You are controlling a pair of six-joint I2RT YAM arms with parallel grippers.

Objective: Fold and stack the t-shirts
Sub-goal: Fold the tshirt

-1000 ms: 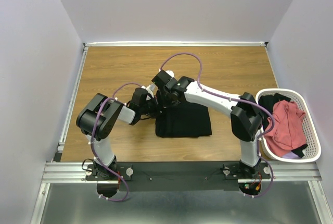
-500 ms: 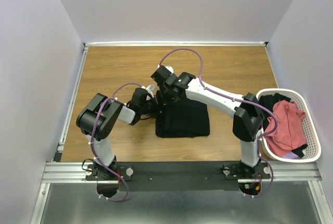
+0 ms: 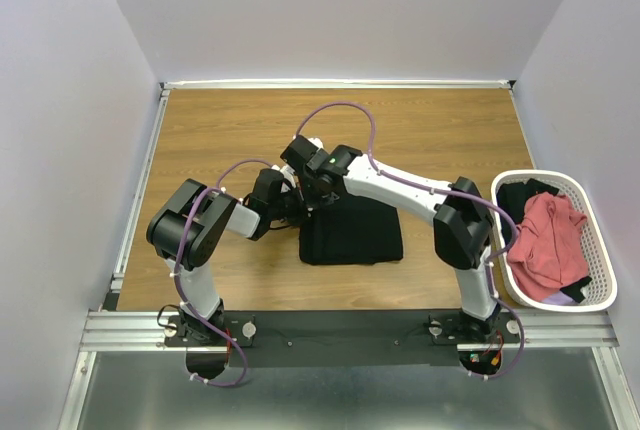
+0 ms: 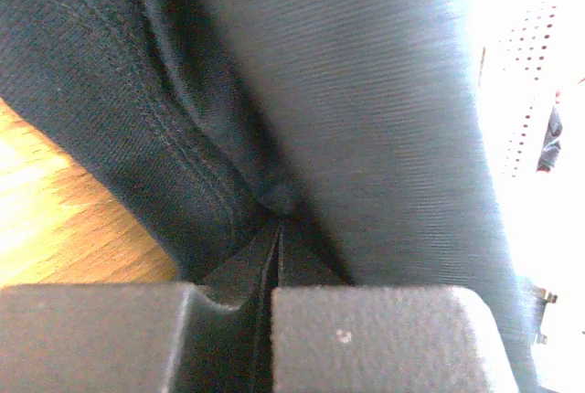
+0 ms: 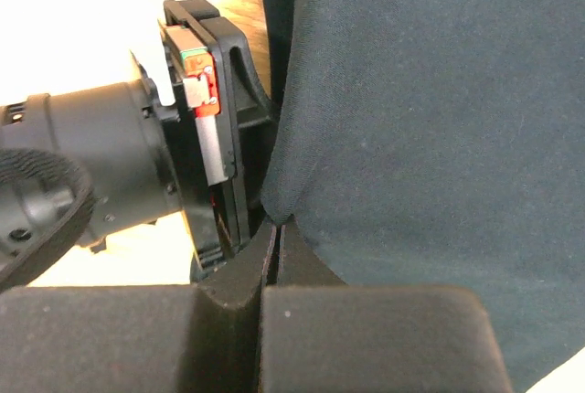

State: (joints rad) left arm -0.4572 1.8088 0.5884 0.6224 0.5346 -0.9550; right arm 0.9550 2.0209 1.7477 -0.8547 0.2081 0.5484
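The black t-shirt (image 3: 352,232) lies folded in a rectangle at the middle of the table. My left gripper (image 3: 297,208) is shut on its left edge; in the left wrist view the cloth (image 4: 274,119) bunches into the closed jaws at my left gripper (image 4: 277,228). My right gripper (image 3: 312,200) is shut on the shirt's top left corner, close beside the left one. The right wrist view shows the black cloth (image 5: 411,119) pinched at my right gripper (image 5: 277,227). A salmon-red t-shirt (image 3: 548,247) lies in the basket at the right.
The white mesh basket (image 3: 600,250) stands at the table's right edge with dark cloth (image 3: 520,195) under the red shirt. The left gripper's body (image 5: 110,164) sits right beside my right fingers. Bare wooden table (image 3: 230,130) surrounds the shirt.
My right gripper has moved left along the shirt's top edge toward the left gripper, drawing the cloth's right edge slightly inward. The left arm has stayed put.
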